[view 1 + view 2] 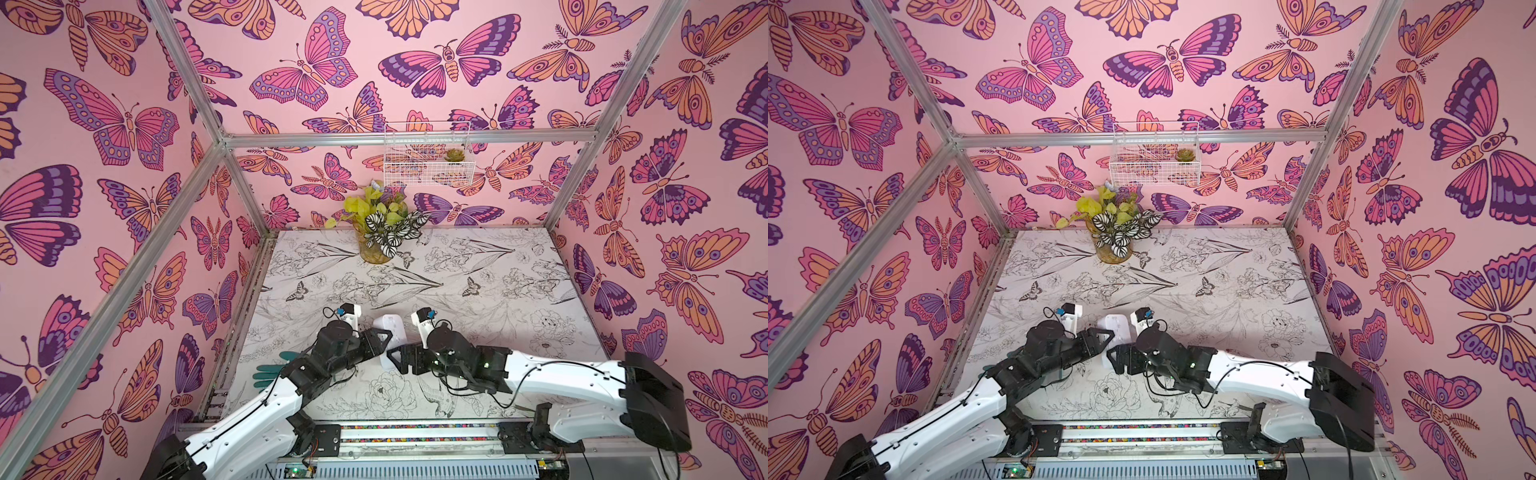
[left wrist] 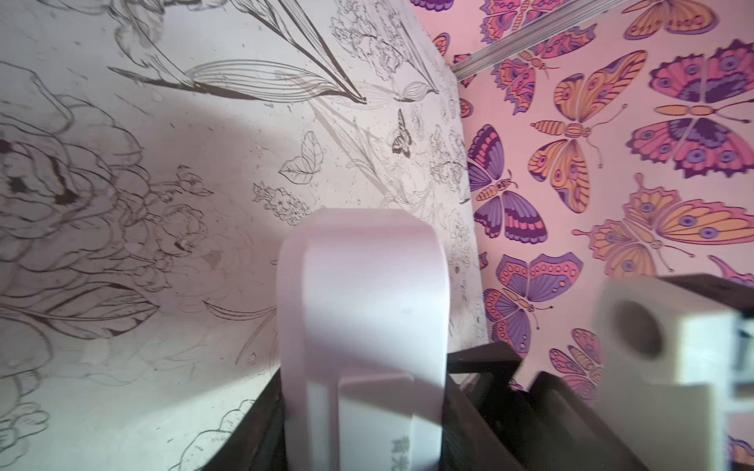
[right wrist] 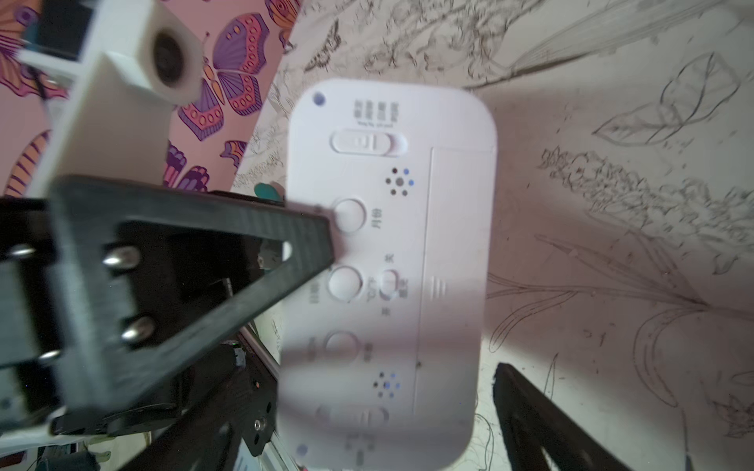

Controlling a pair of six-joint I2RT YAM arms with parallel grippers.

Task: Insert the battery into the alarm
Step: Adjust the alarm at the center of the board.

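Observation:
The alarm is a white rounded block held on edge between my two arms near the table's front middle. My left gripper is shut on the alarm across its thickness, with a black finger against each face. In the right wrist view the alarm's buttoned back faces the camera, and a left finger presses on it. My right gripper stands open around the alarm's lower end, its finger clear of the edge. The battery is out of view.
A teal glove lies by the table's left edge, beside my left arm. A potted plant in a yellow vase stands at the back middle. A white wire basket hangs on the back wall. Pink walls close in the table.

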